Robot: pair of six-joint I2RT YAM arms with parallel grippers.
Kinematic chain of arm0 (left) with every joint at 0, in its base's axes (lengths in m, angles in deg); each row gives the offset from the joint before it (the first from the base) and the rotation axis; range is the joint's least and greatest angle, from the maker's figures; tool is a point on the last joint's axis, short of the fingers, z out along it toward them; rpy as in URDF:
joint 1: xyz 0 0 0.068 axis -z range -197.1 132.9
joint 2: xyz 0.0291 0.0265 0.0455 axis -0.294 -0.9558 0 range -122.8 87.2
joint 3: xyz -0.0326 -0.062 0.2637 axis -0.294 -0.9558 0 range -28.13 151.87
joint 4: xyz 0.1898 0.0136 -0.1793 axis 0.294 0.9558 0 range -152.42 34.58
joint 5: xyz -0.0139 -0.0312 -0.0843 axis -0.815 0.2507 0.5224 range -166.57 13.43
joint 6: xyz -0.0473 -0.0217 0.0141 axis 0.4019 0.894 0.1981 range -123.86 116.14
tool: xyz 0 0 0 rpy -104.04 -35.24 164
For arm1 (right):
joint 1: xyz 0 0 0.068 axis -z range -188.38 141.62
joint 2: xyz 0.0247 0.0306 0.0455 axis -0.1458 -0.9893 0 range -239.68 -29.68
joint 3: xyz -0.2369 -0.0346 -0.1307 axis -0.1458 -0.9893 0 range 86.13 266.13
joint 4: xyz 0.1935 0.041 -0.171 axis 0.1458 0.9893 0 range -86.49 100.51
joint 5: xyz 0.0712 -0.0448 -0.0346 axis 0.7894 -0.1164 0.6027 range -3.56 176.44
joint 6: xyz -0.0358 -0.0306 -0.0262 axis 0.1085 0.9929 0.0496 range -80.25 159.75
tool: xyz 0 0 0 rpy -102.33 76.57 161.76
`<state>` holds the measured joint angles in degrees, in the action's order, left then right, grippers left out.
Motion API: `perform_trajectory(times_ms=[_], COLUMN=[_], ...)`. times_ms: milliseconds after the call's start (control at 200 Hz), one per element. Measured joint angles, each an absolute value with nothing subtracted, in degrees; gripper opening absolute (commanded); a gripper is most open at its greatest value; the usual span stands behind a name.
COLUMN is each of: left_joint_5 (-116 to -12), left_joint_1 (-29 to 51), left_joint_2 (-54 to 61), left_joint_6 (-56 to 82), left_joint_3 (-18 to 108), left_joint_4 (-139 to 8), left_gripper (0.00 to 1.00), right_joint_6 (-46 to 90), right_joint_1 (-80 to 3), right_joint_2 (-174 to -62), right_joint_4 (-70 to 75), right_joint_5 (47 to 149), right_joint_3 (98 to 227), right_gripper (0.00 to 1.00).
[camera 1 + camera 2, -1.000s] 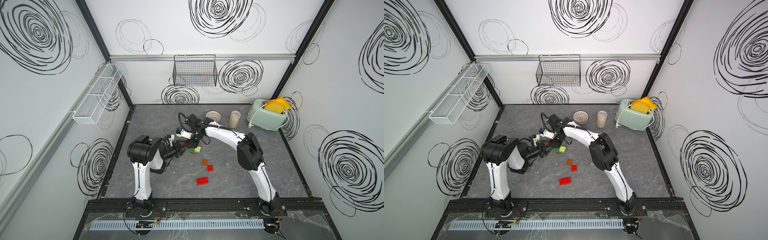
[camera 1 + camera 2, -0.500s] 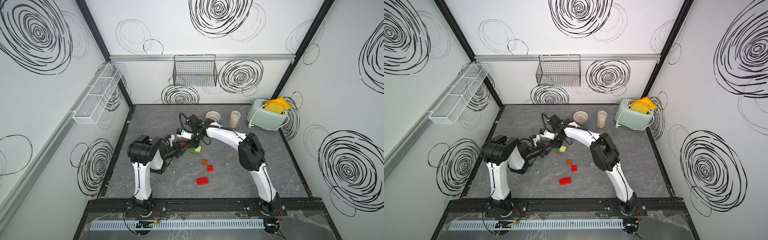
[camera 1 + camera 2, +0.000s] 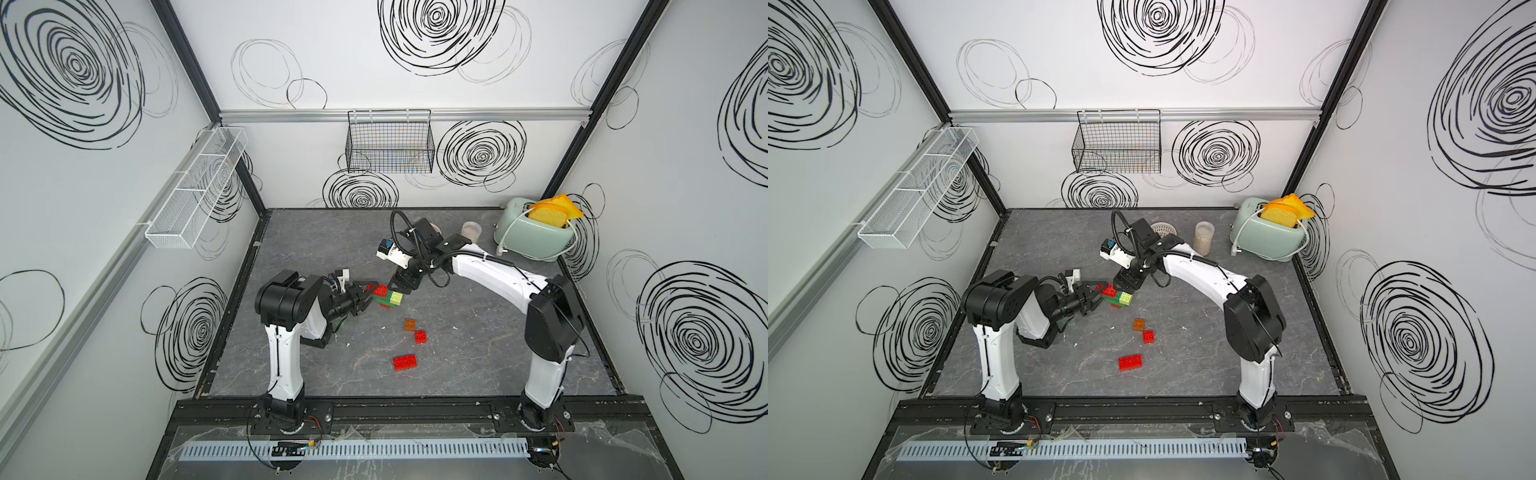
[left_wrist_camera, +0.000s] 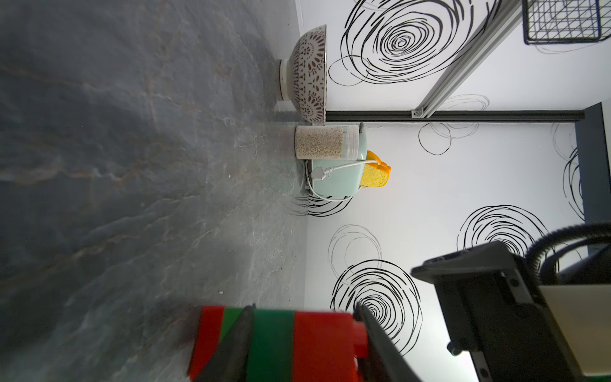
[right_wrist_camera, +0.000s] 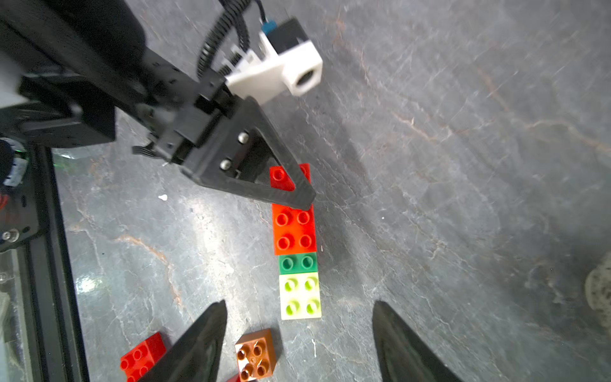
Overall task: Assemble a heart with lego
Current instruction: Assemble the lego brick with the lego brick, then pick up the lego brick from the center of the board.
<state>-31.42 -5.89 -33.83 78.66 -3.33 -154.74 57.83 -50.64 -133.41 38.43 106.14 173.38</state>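
The left gripper (image 4: 304, 317) is clamping the heart (image 5: 294, 231) side-on, with 1 finger (image 4: 238, 340) pressing each flank of its upper green and red layers. I judge it is bracing the build so that a push from above is not sliding it across the table (image 3: 478, 332).

The right gripper (image 5: 299, 302) is hanging open over the end of the row farthest from the left fingertips. Its jaws are spreading wider than the lime brick (image 5: 300, 295) beneath them and touching nothing. That brick is sitting flush against the green brick (image 5: 297, 263), so it is looking seated. The wide spread is probably giving clearance for lifting away.

Past both grippers, toward the arm bases, 3 loose bricks are waiting:
- the orange brick (image 3: 410, 325)
- the small red brick (image 3: 420, 336), just beside the orange one
- the long red brick (image 3: 405, 362), farther out

With those unused, the heart is standing only partly built.

The table is showing dark grey with pale marble veining, matt and flat, and a few white crumbs are lying on it. White walls with black swirls are enclosing it on 3 sides. Beyond the right gripper, along the back edge, a patterned bowl (image 4: 309, 71), a jar (image 3: 471, 230) of grain and a mint toaster (image 3: 532, 239) holding yellow toast are standing well apart from the work. A black basket (image 3: 390, 145) and a white rack (image 3: 195, 191) are hanging on the walls above.
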Motion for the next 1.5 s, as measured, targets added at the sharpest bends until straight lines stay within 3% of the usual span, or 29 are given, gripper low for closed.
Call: perform_trajectory(times_ms=[185,350,860,1276,1406,1496], left_joint_5=[-31.16,-31.09,-31.07,-31.09,-31.07,-31.05], left_joint_1=[-5.85,-5.85,-5.85,-5.63,-5.11,-5.02], left_joint_2=[-33.97,-33.99,-33.99,-33.99,-33.99,-33.99], left_joint_6=[78.66,78.66,78.6,78.62,78.62,78.6], left_joint_3=[-3.16,-3.12,-3.14,-3.12,-3.12,-3.09], left_joint_4=[-154.74,-154.74,-154.74,-154.74,-154.74,-154.74], left_gripper=[0.26,0.26,0.26,0.26,0.26,0.26], right_joint_6=[57.53,57.11,56.83,54.69,54.73,54.56], right_joint_1=[-58.25,-65.25,-72.72,-74.86,-74.84,-74.67], right_joint_2=[-123.22,-121.43,-126.91,-126.89,-126.59,-126.28], right_joint_4=[33.36,32.05,30.43,28.11,27.35,27.41], right_joint_5=[102.88,100.78,95.08,91.67,91.06,91.32], right_joint_3=[155.98,146.03,143.21,139.85,139.54,139.39], right_gripper=[0.77,0.78,0.75,0.43,0.24,0.2])
